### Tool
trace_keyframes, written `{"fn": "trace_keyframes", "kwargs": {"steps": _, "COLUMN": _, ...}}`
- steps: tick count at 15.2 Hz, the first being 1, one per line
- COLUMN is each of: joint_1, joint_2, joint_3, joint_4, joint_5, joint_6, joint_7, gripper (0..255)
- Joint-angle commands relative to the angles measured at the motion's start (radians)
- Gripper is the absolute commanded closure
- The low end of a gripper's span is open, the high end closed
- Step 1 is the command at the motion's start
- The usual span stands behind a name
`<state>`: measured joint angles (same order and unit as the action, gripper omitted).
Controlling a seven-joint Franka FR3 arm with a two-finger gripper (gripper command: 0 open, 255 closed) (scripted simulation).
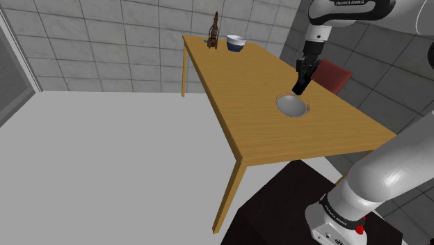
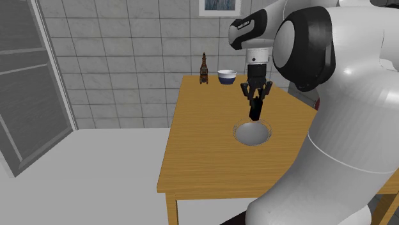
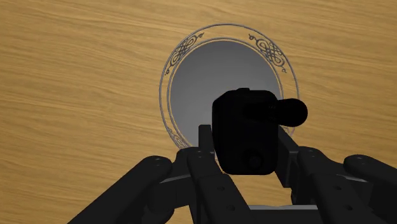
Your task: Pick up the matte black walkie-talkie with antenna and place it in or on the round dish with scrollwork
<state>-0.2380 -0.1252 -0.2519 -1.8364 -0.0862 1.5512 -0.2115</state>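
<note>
The matte black walkie-talkie (image 3: pixel 247 124) is pinched by the black gripper (image 3: pixel 245 145) over the round grey scrollwork dish (image 3: pixel 191 86), for release inside.

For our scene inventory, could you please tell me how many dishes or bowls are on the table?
2: the grey scrollwork dish under the pincer gripping the walkie-talkie, and a small bowl at the table's far end. The arm might hide more.
</note>
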Motion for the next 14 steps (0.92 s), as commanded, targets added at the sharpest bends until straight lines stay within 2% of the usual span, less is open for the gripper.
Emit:
{"fn": "trace_keyframes", "kwargs": {"steps": 1, "joint_1": -0.001, "joint_2": -0.002, "joint_3": -0.001, "joint_4": -0.029, "joint_5": -0.001, "joint_6": 0.027, "joint_7": 0.001, "gripper": 255}}
{"fn": "trace_keyframes", "kwargs": {"steps": 8, "joint_1": -0.002, "joint_2": -0.002, "joint_3": -0.003, "joint_4": -0.121, "joint_5": -0.002, "joint_6": 0.120, "joint_7": 0.005, "gripper": 255}}
{"fn": "trace_keyframes", "kwargs": {"steps": 14, "joint_1": -0.002, "joint_2": -0.002, "joint_3": -0.003, "joint_4": -0.121, "joint_5": -0.002, "joint_6": 0.120, "joint_7": 0.005, "gripper": 255}}
